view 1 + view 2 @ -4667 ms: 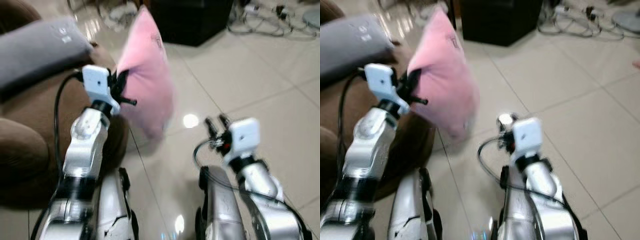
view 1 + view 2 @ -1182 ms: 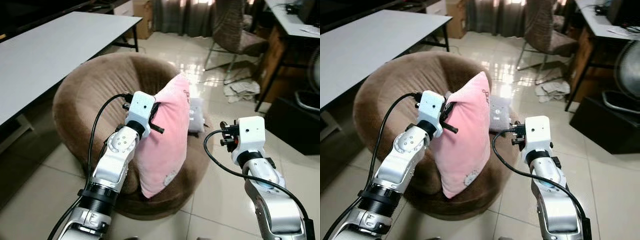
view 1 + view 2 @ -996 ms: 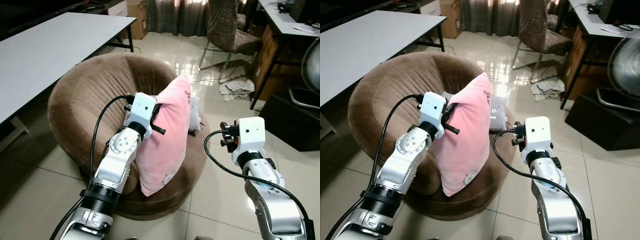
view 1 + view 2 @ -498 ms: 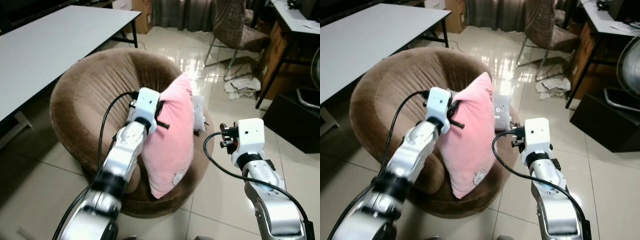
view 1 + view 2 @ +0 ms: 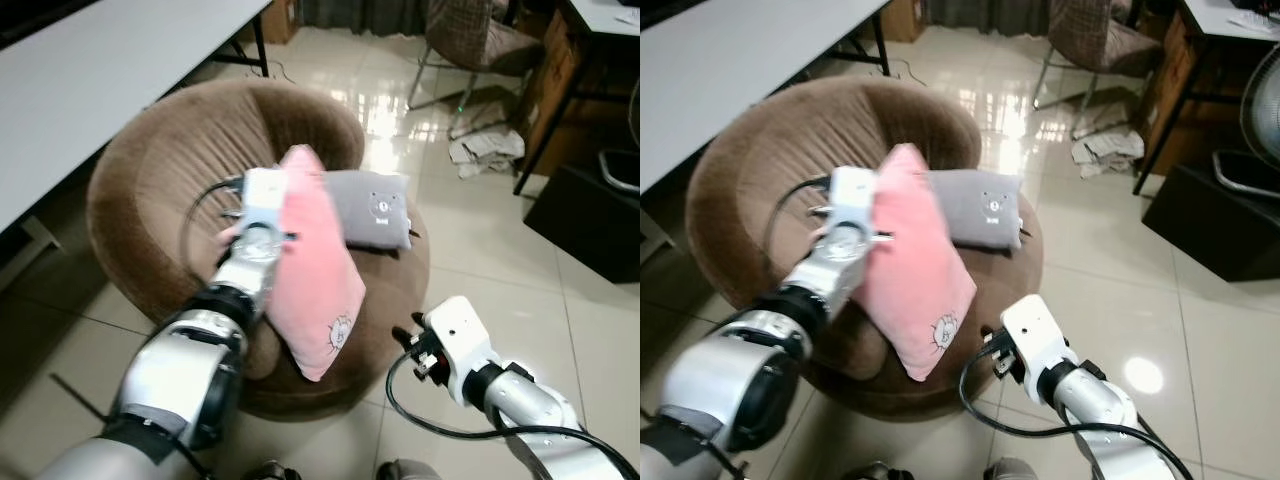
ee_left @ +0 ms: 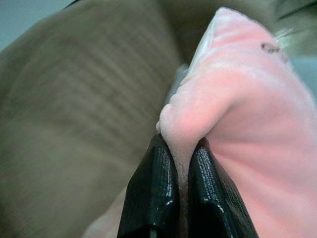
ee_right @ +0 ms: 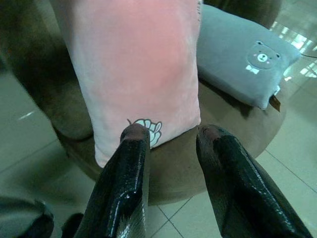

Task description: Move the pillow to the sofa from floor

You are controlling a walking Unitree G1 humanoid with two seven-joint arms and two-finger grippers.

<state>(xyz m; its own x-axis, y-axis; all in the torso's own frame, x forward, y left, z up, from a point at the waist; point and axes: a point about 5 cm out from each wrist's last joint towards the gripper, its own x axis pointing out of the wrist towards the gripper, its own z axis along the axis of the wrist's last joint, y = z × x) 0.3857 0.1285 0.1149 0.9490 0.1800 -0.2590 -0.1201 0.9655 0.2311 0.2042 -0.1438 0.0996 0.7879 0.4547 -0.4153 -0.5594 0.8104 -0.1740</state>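
Observation:
The pink pillow [image 5: 318, 275] stands tilted over the seat of the round brown sofa [image 5: 180, 160]. Its lower corner reaches the sofa's front rim. My left gripper [image 5: 284, 236] is stretched forward over the seat and is shut on the pillow's upper edge. In the left wrist view its black fingers [image 6: 153, 183] pinch a fold of the pink pillow [image 6: 237, 119]. My right gripper [image 7: 172, 134] hangs low in front of the sofa's front edge. It is open with nothing between its fingers and faces the pillow's printed corner [image 7: 146, 126].
A grey bear pillow [image 5: 376, 208] lies on the sofa seat just right of the pink one. A white table [image 5: 90, 70] runs along the left. A chair [image 5: 470, 35], papers [image 5: 487, 148] on the tiled floor and a black box [image 5: 595, 225] are at the right.
The left arm has reached forward and lifted the pink pillow onto the sofa seat. The right arm has moved higher. The view has tilted up and now shows the whole sofa.

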